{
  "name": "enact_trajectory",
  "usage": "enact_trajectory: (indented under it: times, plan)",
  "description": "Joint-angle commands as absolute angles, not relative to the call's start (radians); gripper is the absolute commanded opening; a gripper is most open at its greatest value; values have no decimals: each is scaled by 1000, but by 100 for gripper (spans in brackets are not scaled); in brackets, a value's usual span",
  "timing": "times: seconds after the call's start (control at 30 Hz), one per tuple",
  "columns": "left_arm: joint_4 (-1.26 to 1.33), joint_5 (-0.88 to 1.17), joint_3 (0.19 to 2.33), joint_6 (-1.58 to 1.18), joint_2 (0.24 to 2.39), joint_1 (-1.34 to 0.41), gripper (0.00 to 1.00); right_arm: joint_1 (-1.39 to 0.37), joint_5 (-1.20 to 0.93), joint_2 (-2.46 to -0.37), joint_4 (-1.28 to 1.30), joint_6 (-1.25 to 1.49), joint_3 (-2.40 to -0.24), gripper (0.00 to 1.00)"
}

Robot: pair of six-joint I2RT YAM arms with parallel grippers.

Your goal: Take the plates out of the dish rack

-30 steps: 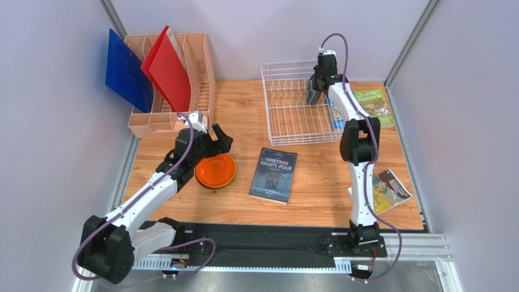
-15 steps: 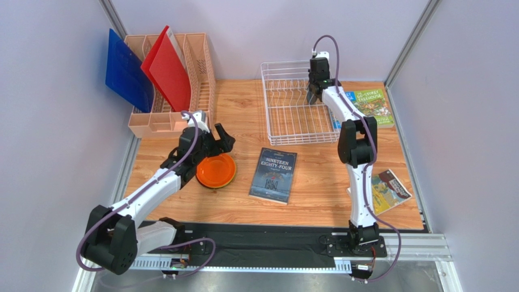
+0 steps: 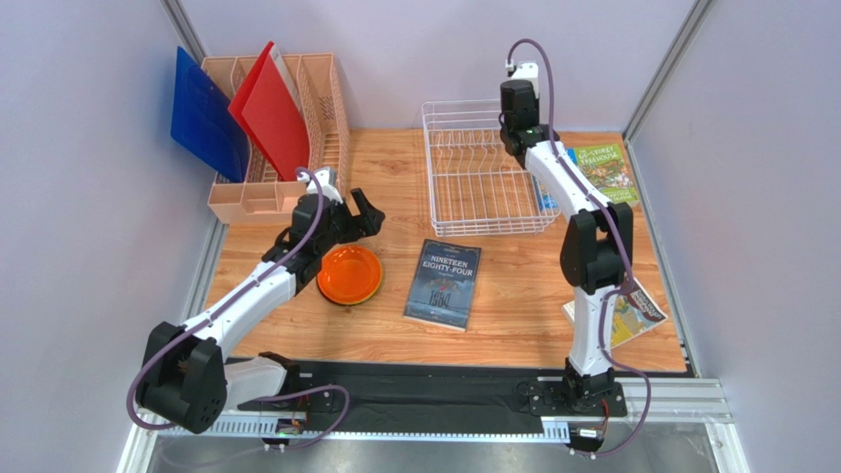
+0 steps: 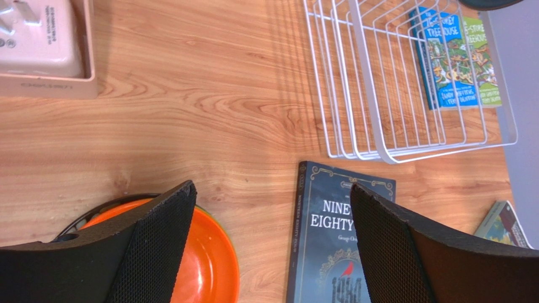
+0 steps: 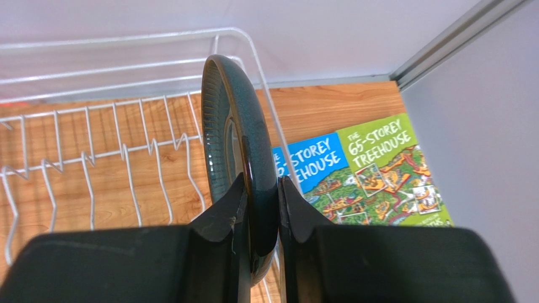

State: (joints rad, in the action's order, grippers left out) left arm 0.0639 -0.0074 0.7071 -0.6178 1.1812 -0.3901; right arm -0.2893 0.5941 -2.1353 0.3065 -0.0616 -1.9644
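Right pincer: our right gripper (image 5: 256, 208) pinches the rim of the dark teal plate (image 5: 237, 126), one pad pressed against each face.
Teal plate, where: it is held upright on edge over the far right corner of the dish rack (image 5: 126, 63). We cannot tell whether its lower edge is clear of the wires.
Right wrist view alone: only here do we see most of the plate. From above, the arm's own wrist covers it.
Left pincer: our left gripper (image 3: 357, 219) is spread wide with nothing between its fingers, above the table (image 3: 395, 187) just beyond the orange plate (image 3: 350, 276).
Orange plate, where: it lies flat on the wood, left of centre and well apart from the rack.
Left wrist view adds: the orange plate sits partly behind one finger, the Nineteen Eighty-Four book (image 4: 335, 252) partly behind the other, and wood fills the gap between.
Top view: we see the pink organiser (image 3: 316, 108) at the far left holding a red board (image 3: 271, 113) and a blue board (image 3: 202, 113), and a third book (image 3: 632, 307) near the right arm.
Treehouse book (image 5: 373, 170): it lies flat just right of the rack. The left wrist view shows it through the wires.
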Motion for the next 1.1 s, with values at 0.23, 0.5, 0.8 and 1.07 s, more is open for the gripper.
enact_trajectory:
  times: [0.23,0.5,0.8,1.07]
  plan:
    - [182,169,819,-627,1272,-388,95,-291,317,-1651,330,162,-1666,0]
    - [355,389,838,-707,1356,-388,94,-295,-102,-1373,296,356,-1324,0]
    - [575,492,799,-847,1450,-396,92,-310,-441,-1305,97,571,-1120,0]
    - [736,518,769,-923,1532,-410,90,-341,-558,-1296,-135,771,-1013,0]
